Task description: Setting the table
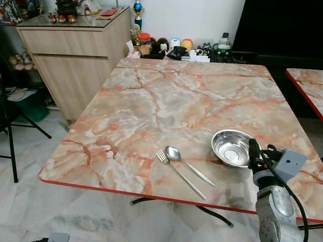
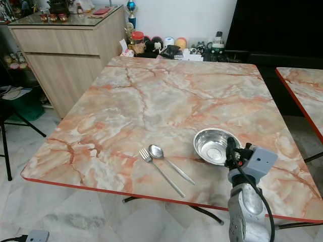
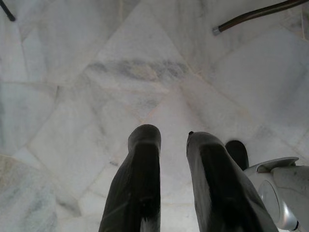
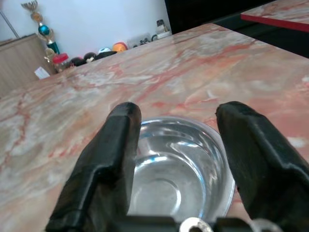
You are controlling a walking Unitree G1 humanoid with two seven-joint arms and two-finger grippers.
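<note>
Both head views looked forward and down across the marble surface (image 1: pixel 166 101), sharing the bowl (image 2: pixel 216 145). The right wrist view sat close behind that bowl (image 4: pixel 178 169). The left wrist view faced the floor (image 3: pixel 96 87).

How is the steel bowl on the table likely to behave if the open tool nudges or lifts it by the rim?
The bowl looks thin and shiny, so it is probably light and stiff. On the smooth table a nudge would likely slide it. Its rounded wall may let the right tool slip or tilt it.
</note>
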